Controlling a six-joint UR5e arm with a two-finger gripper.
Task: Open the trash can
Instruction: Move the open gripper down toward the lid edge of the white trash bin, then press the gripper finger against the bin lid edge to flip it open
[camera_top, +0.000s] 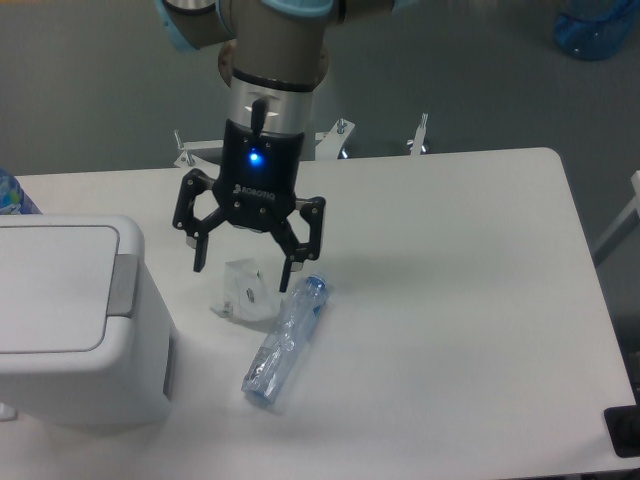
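Observation:
The trash can (70, 320) is a large white boxy bin at the table's left edge. Its flat lid (50, 288) lies closed, with a grey hinge strip (122, 285) on its right side. My gripper (242, 279) hangs open to the right of the bin, with nothing between its fingers. It hovers above a small crumpled clear plastic piece (243, 293). A gap of table separates the left fingertip from the bin's hinge side.
A crushed clear plastic bottle (286, 340) lies diagonally on the white table (450, 300), just right of and below the gripper. A blue object (596, 25) sits on the floor at the top right. Metal brackets (420, 135) stand at the table's back edge.

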